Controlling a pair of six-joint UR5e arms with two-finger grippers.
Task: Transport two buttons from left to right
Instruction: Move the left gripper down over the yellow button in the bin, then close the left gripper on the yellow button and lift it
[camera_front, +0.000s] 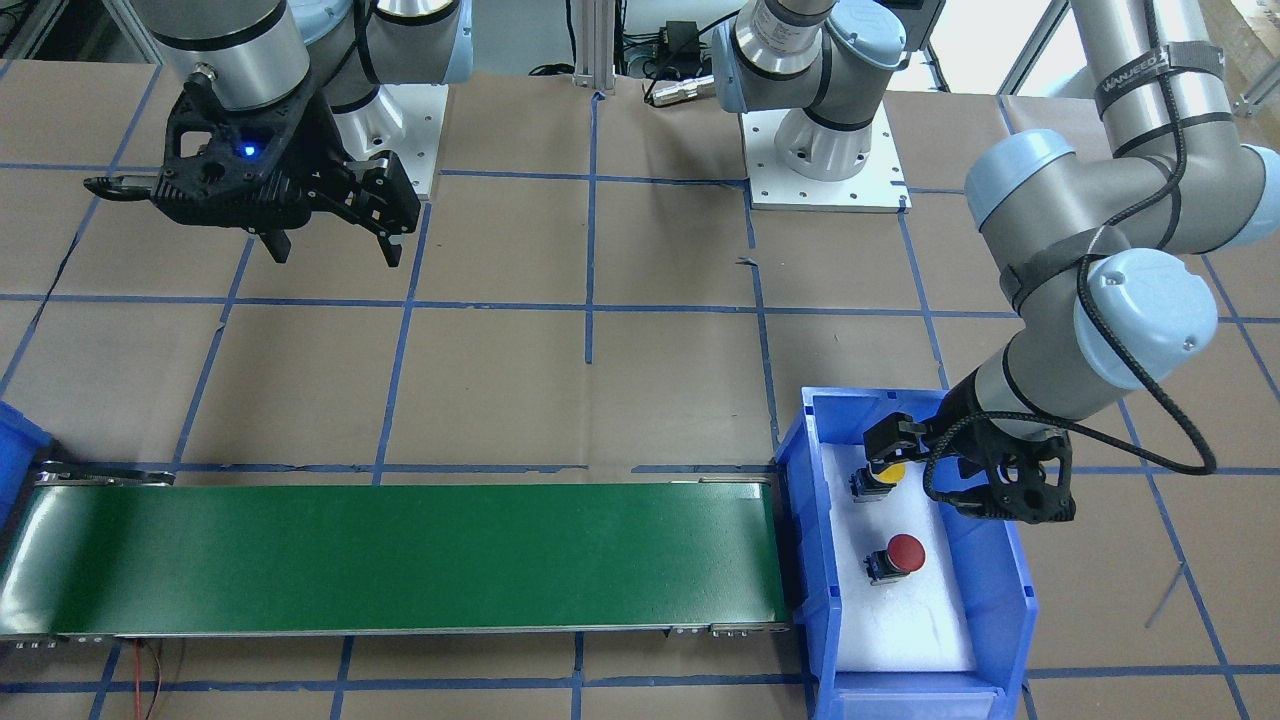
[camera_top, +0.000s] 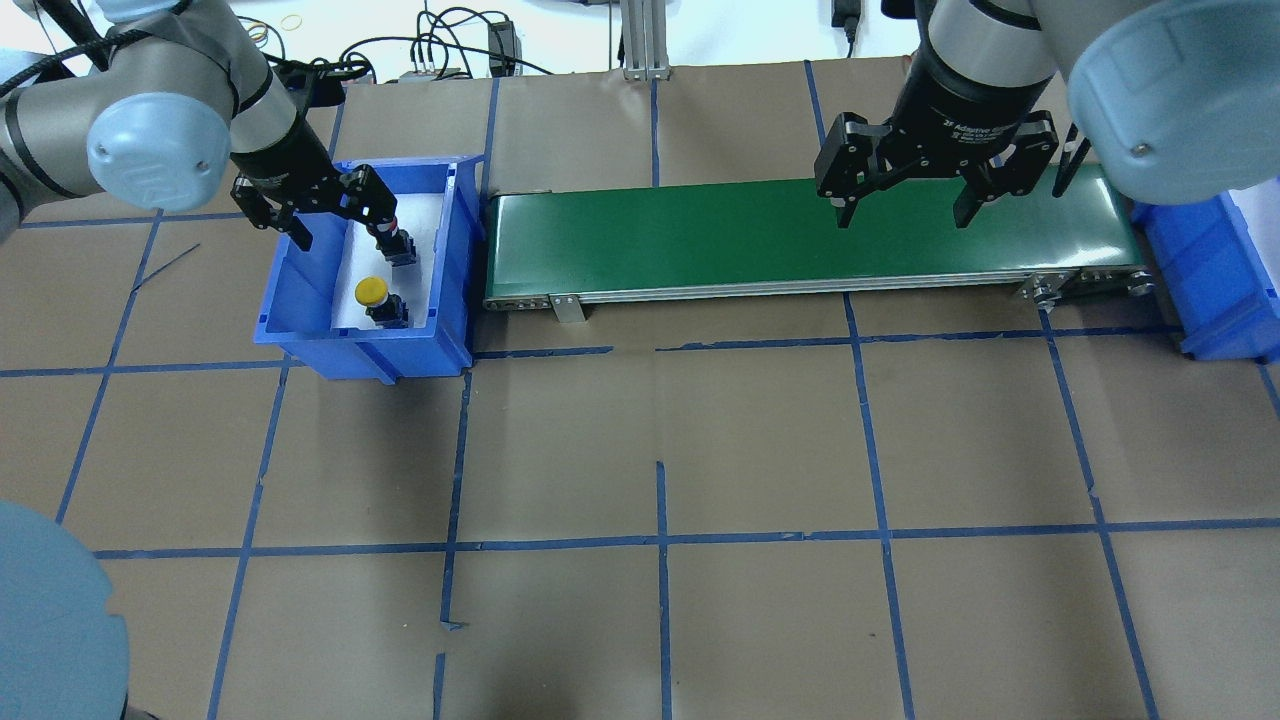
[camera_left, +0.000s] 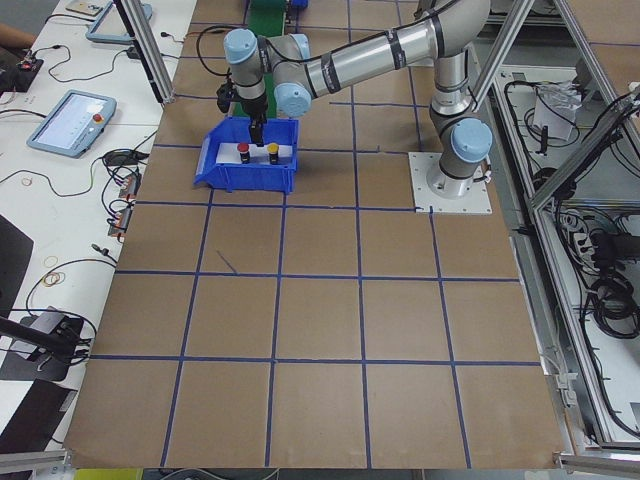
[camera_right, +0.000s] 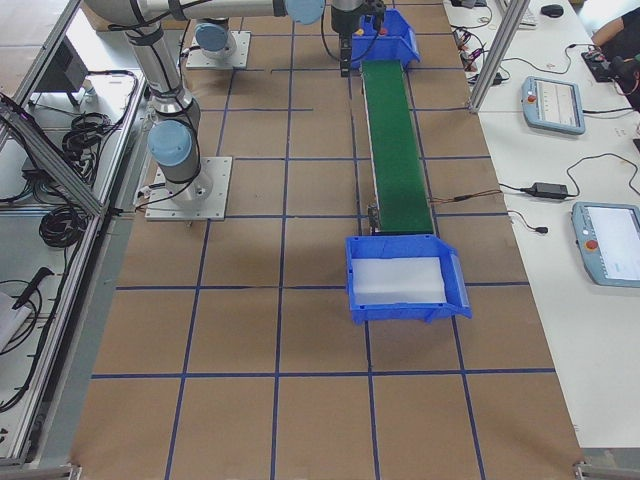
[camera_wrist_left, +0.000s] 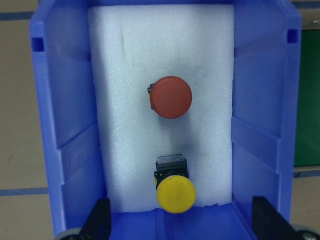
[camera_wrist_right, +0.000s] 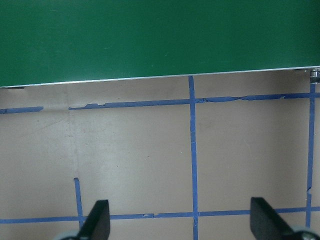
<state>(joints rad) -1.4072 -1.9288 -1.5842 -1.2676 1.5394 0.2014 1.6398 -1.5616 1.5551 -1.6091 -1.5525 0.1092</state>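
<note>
The yellow button (camera_wrist_left: 175, 194) and the red button (camera_wrist_left: 170, 97) stand apart on white foam in a blue bin (camera_top: 300, 330). They also show in the front view, yellow (camera_front: 885, 472) and red (camera_front: 905, 553). My left gripper (camera_top: 340, 220) is open and empty, hovering over the bin. In the left wrist view its fingers (camera_wrist_left: 97, 222) stand either side of the yellow button's end of the bin, touching nothing. My right gripper (camera_top: 903, 215) is open and empty, above the near edge of the green conveyor belt (camera_top: 700, 235).
The conveyor runs from the left bin to a second blue bin (camera_top: 1215, 270) at the right end, lined with white foam (camera_right: 400, 281). Brown paper with blue tape lines (camera_top: 660, 540) covers the table. The right wrist view shows the belt edge (camera_wrist_right: 160, 80) and paper.
</note>
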